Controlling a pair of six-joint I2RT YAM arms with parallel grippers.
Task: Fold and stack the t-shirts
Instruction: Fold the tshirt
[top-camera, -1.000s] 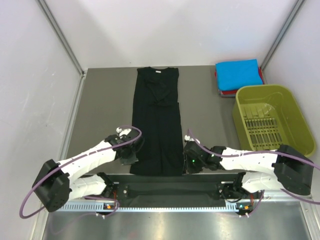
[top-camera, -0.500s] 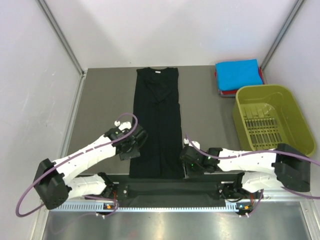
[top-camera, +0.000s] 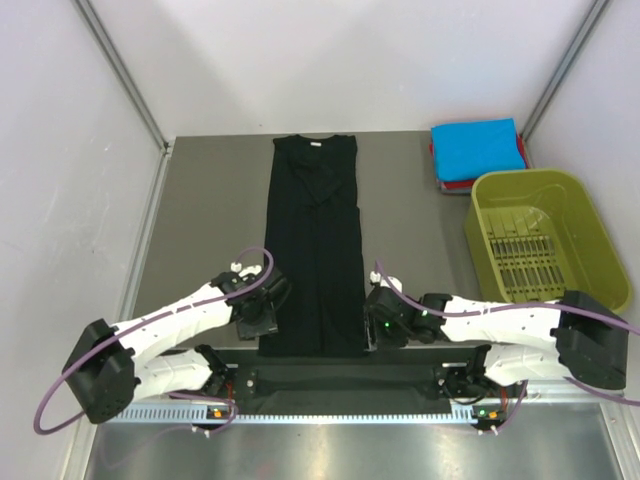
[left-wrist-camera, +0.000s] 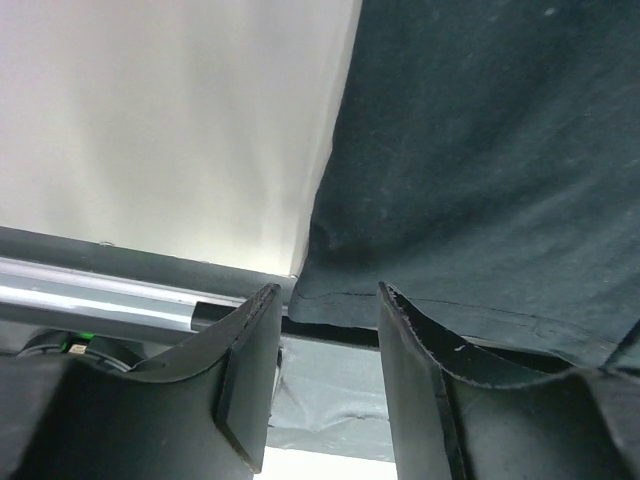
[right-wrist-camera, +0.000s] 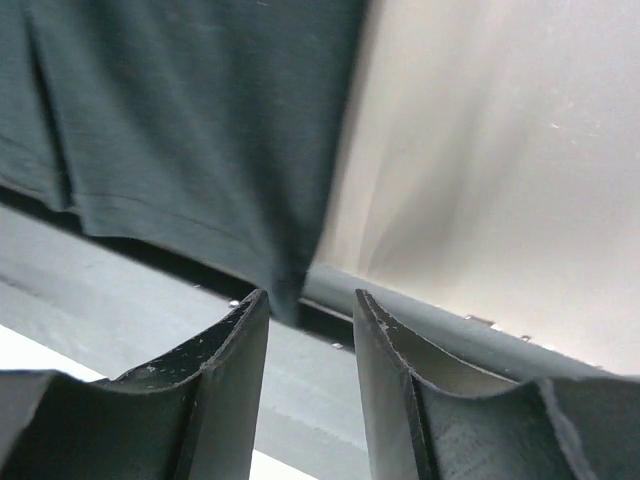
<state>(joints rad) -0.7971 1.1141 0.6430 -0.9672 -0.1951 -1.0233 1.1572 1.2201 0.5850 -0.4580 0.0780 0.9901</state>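
The black t-shirt (top-camera: 313, 250) lies folded into a long narrow strip down the middle of the table, collar at the far end, hem at the near edge. My left gripper (top-camera: 262, 318) is open beside the hem's left corner; in the left wrist view the hem (left-wrist-camera: 440, 310) lies just beyond the gripper (left-wrist-camera: 330, 300). My right gripper (top-camera: 372, 322) is open beside the hem's right corner; the shirt's edge (right-wrist-camera: 200, 150) shows past the gripper (right-wrist-camera: 310, 305). A folded bright blue shirt (top-camera: 477, 148) lies on a red one (top-camera: 458, 185) at the far right.
An olive-green plastic basket (top-camera: 540, 240) stands at the right, next to the folded stack. The table's near edge rail (top-camera: 320, 360) runs just below the shirt's hem. Walls close in the table at the back and sides.
The left gripper shifted slightly near the hem's left corner. The right gripper shifted slightly beside the right corner. The shirt has hardly moved.
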